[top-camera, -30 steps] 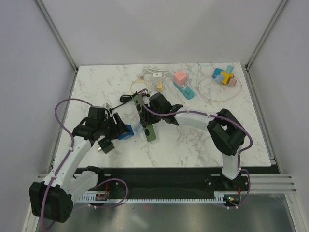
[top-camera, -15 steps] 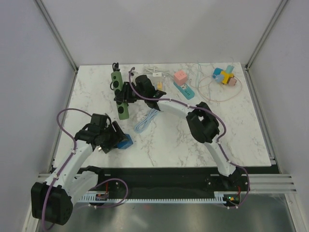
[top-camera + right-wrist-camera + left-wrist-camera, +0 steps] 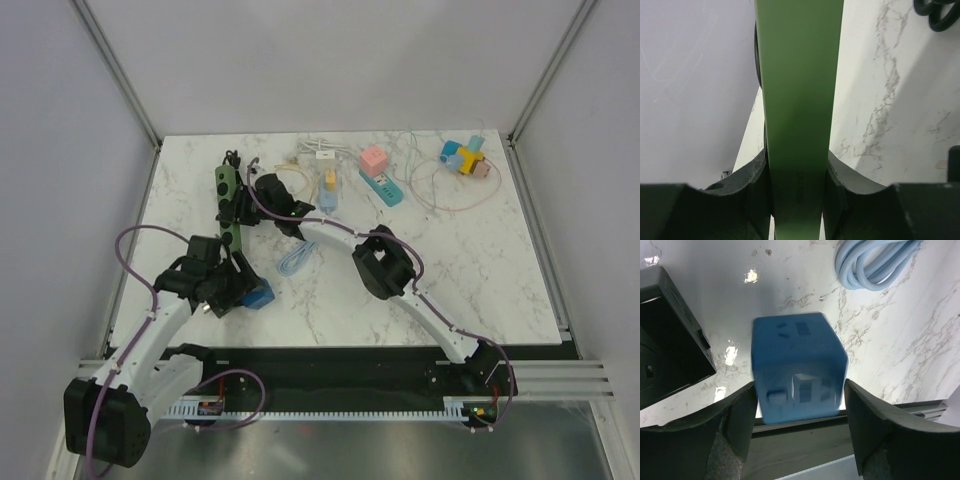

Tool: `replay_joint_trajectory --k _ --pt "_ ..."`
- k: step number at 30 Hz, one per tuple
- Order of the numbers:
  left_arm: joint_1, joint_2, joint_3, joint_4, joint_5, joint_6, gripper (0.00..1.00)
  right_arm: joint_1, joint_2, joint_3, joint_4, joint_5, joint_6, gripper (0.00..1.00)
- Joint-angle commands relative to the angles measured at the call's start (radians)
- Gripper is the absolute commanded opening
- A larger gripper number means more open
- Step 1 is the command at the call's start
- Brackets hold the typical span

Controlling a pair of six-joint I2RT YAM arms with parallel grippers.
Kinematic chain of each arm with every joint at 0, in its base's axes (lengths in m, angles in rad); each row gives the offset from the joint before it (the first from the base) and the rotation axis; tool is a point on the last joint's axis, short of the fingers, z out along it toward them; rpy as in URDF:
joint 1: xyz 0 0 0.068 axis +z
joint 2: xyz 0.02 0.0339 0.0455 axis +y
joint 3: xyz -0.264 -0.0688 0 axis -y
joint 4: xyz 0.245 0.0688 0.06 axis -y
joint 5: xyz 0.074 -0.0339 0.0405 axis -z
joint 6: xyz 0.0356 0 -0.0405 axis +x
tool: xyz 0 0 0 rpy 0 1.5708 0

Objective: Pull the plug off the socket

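Green socket strip [image 3: 799, 90]: pinched in my right gripper [image 3: 798, 180]. Blue plug [image 3: 796, 355], already free, sits between my left gripper [image 3: 797, 412] fingers (pinched or loose, I cannot tell). Next: release both.

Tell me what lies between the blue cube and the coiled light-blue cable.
Nothing: bare table separates cube and cable, seen in the left wrist view.

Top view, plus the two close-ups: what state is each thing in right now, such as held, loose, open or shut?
green power strip: clamped, apart from the cube.
right gripper: shut on the green power strip.
blue cube: up off the table, with nothing plugged into it.
left gripper: one finger on each side of the blue cube; whether it is gripping is unclear.
light blue cable: coiled, lying loose on the table.
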Motion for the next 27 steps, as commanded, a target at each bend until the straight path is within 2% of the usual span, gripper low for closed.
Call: replay_joint_trajectory --k 1,3,7,15,23,24,27 --pt "0.003 -0.035 0.016 0.031 -0.001 -0.017 0.77 0.019 -0.026 0.069 0.007 0.006 -0.033 0.38" --pt "0.003 -0.047 0.012 0.031 -0.008 -0.018 0.81 0.019 -0.027 0.069 0.0 -0.003 -0.046 0.38" --pt "0.003 -0.041 0.012 0.031 -0.01 -0.024 0.87 0.016 -0.047 0.071 -0.065 0.003 -0.098 0.52" --pt "0.003 -0.133 0.033 0.031 0.019 -0.041 0.87 0.005 -0.205 0.091 -0.272 -0.014 -0.286 0.68" --pt "0.003 -0.255 0.099 0.045 0.019 0.006 0.84 -0.027 -0.47 -0.038 -0.427 0.041 -0.473 0.86" --pt "0.003 -0.258 0.104 0.045 0.016 0.006 0.84 -0.038 -0.493 -0.06 -0.439 0.052 -0.48 0.9" --pt "0.003 -0.261 0.111 0.045 0.016 0.002 0.82 -0.096 -0.568 -0.138 -0.464 0.055 -0.498 0.93"
